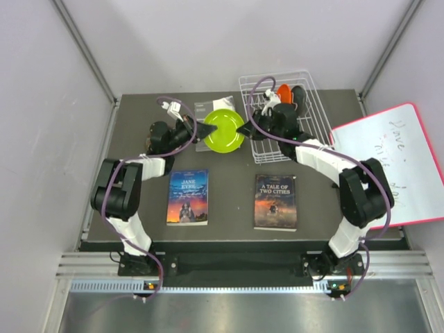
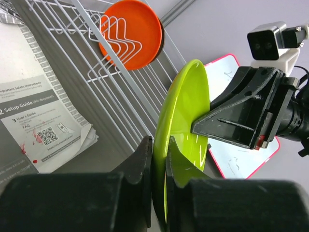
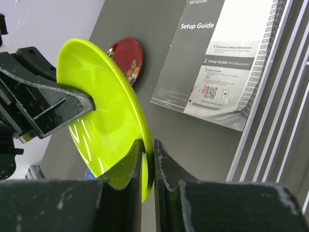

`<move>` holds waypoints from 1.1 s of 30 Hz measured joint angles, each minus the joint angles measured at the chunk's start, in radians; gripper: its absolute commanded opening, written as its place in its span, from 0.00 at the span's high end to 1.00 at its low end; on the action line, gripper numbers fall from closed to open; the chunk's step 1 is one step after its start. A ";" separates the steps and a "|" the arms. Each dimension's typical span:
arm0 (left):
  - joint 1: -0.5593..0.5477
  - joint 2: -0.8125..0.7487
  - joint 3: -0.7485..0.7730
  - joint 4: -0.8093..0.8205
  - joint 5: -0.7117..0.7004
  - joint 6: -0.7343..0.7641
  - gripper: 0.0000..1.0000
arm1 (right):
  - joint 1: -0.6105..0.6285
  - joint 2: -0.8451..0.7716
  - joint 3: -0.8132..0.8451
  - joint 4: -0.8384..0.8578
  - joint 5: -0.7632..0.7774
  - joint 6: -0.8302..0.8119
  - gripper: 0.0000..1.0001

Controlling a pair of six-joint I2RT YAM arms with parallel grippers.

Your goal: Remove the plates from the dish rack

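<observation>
The lime green plate (image 1: pixel 223 130) hangs roughly flat above the table, left of the white dish rack (image 1: pixel 310 76). My left gripper (image 1: pixel 207 128) is shut on its left rim and my right gripper (image 1: pixel 243 128) is shut on its right rim. In the left wrist view the green plate (image 2: pixel 186 111) sits pinched between my left gripper (image 2: pixel 159 159) jaws. The right wrist view shows my right gripper (image 3: pixel 148 159) clamping the plate (image 3: pixel 101 111) too. An orange plate (image 1: pixel 284 91) and a dark plate (image 1: pixel 300 94) stand in the rack. A red plate (image 3: pixel 126 58) lies on the table.
A setup guide sheet (image 1: pixel 215 104) lies behind the green plate. Two books lie near the front: Jane Eyre (image 1: pixel 188 197) and A Tale of Two Cities (image 1: pixel 275 202). A red-framed whiteboard (image 1: pixel 395 166) leans at the right. Grey walls close in both sides.
</observation>
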 measured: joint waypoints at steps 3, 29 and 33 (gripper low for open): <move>-0.001 -0.013 -0.003 -0.022 -0.004 0.008 1.00 | 0.000 0.000 0.000 -0.001 0.001 0.003 0.75; 0.449 -0.030 -0.042 -0.407 -0.185 0.189 1.00 | -0.079 -0.100 0.037 -0.109 0.184 -0.136 0.51; 0.454 0.016 -0.046 -0.408 -0.195 0.185 1.00 | -0.080 -0.100 0.037 -0.117 0.184 -0.136 0.50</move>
